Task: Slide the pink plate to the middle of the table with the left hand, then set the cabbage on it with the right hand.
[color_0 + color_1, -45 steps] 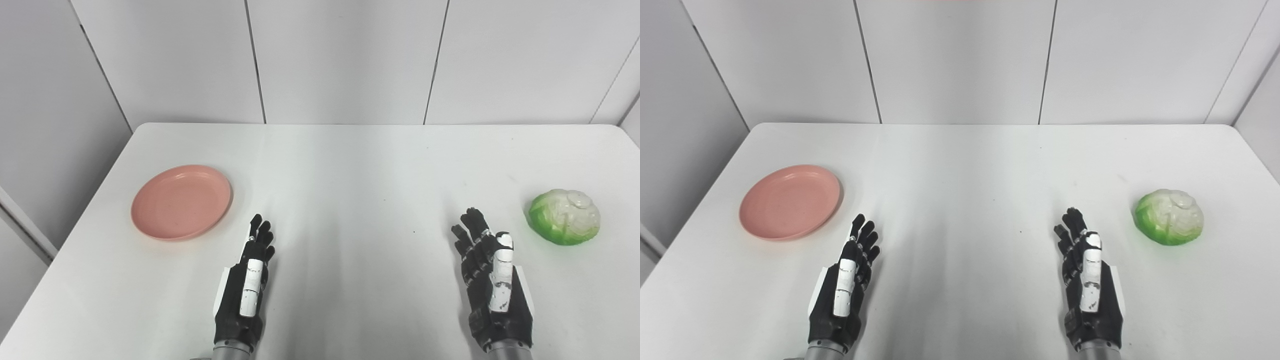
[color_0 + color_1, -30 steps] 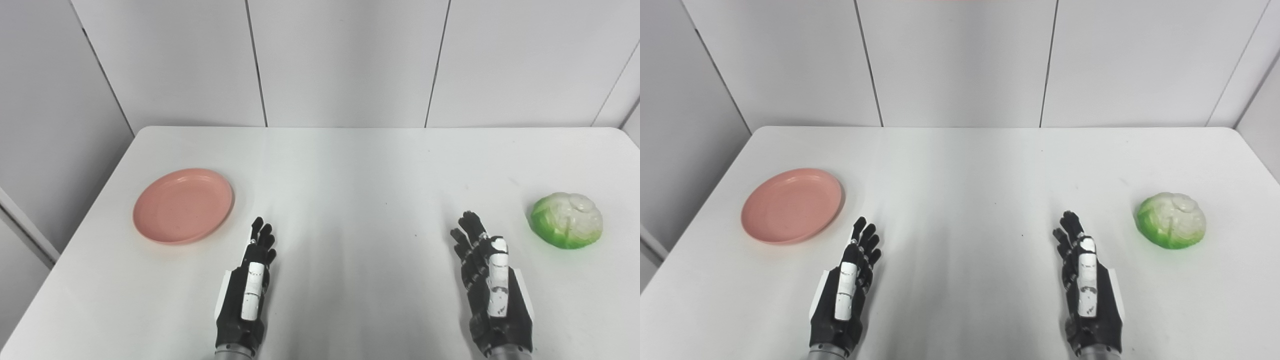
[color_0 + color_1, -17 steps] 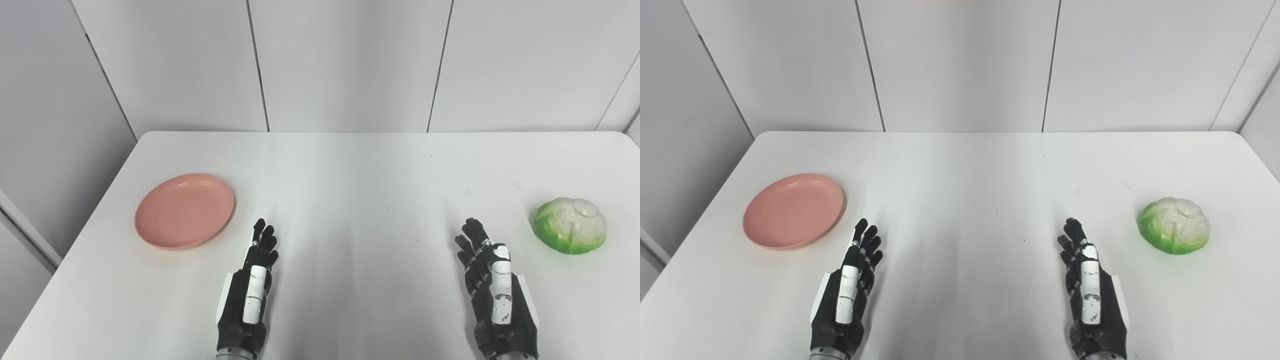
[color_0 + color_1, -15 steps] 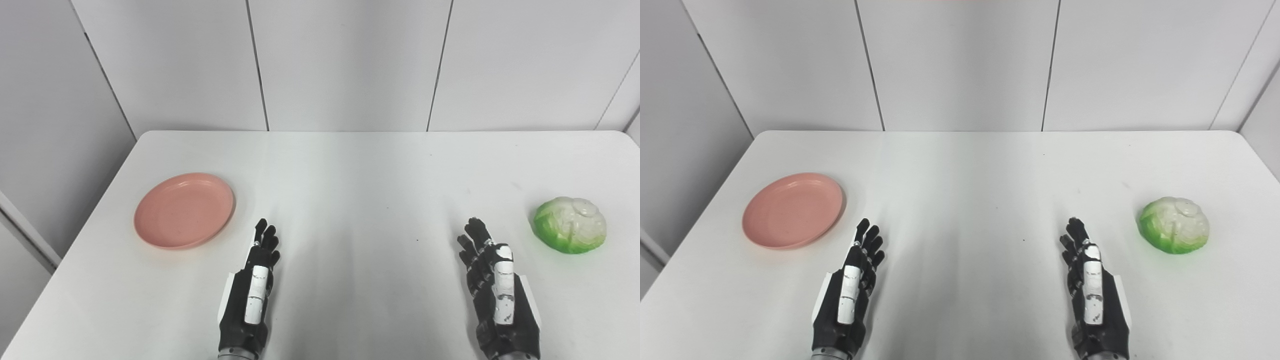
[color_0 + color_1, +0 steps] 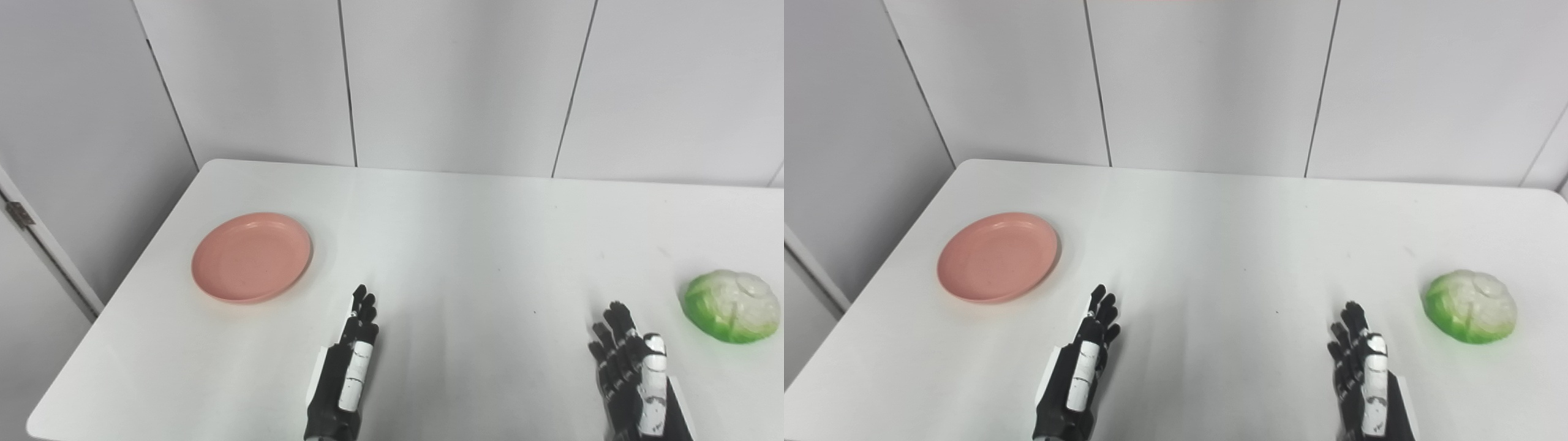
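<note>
A round pink plate [image 5: 252,256] lies empty on the left side of the white table [image 5: 465,226]. A green and white cabbage [image 5: 731,305] sits near the right edge. My left hand [image 5: 345,374] is open and empty, edge-on above the table's near part, to the right of and nearer than the plate, apart from it. My right hand [image 5: 636,380] is open and empty near the bottom edge, left of and nearer than the cabbage, apart from it. The same scene shows in the right eye view: plate [image 5: 997,256], cabbage [image 5: 1470,306].
Grey wall panels [image 5: 459,79] stand behind the table's far edge. The table's left edge drops off beside a grey door panel with a hinge [image 5: 19,213].
The whole picture has shifted right and down, so the camera has turned left. The plate and cabbage lie where they were. Both hands stay open, lower in the picture.
</note>
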`<state>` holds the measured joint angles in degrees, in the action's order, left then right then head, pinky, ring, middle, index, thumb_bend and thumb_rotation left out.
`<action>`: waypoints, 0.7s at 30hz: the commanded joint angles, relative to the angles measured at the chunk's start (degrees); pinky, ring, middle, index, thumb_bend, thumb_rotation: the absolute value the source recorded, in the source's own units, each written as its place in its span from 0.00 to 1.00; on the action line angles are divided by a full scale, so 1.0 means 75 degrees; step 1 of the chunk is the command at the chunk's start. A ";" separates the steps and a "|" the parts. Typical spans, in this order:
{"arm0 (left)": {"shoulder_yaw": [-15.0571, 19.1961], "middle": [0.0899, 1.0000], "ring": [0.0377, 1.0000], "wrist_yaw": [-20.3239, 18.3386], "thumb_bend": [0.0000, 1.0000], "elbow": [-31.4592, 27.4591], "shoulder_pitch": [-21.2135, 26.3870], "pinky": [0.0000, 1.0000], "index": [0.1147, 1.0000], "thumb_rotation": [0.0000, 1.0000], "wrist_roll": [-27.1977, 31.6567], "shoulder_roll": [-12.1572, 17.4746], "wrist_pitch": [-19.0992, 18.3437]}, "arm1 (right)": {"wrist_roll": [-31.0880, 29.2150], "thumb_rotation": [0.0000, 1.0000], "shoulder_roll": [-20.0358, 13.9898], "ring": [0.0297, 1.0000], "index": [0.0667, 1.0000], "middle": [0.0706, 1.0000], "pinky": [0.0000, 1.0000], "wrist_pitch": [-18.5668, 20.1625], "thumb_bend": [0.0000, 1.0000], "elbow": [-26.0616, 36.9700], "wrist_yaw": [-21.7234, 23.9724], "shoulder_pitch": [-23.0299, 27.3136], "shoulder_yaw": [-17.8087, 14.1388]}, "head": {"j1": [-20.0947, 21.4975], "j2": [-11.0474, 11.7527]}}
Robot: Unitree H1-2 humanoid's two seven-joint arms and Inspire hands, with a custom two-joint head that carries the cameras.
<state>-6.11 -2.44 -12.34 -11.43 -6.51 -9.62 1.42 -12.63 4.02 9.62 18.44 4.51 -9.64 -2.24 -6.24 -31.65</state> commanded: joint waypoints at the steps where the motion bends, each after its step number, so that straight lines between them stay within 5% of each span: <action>1: -0.0117 1.00 1.00 0.0096 0.81 0.0044 -0.0244 1.00 1.00 0.96 -0.0098 0.0136 0.0546 | -0.0066 1.00 -0.0321 1.00 0.97 1.00 1.00 -0.0559 0.75 0.0033 0.0241 -0.1092 -0.0022 | 0.0000 0.0068; 12: -0.0030 1.00 1.00 0.0047 0.77 0.0547 -0.0196 1.00 1.00 0.96 0.0111 0.0269 0.1063 | 0.0112 1.00 -0.0160 0.99 0.97 1.00 1.00 -0.0943 0.78 -0.0483 0.0358 -0.0988 -0.0036 | 0.0112 0.0607; 21: 0.0209 1.00 1.00 0.0079 0.79 0.0822 0.0127 1.00 1.00 0.95 0.0396 0.0263 0.1490 | 0.0223 1.00 -0.0022 0.99 0.96 0.99 1.00 -0.1135 0.78 -0.0827 0.0238 -0.0783 -0.0037 | 0.0332 0.0768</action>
<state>-5.07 -2.06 -6.46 -10.49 -4.12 -9.57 11.71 -11.03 4.09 1.96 12.99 6.77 -9.51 -2.49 -3.69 -25.84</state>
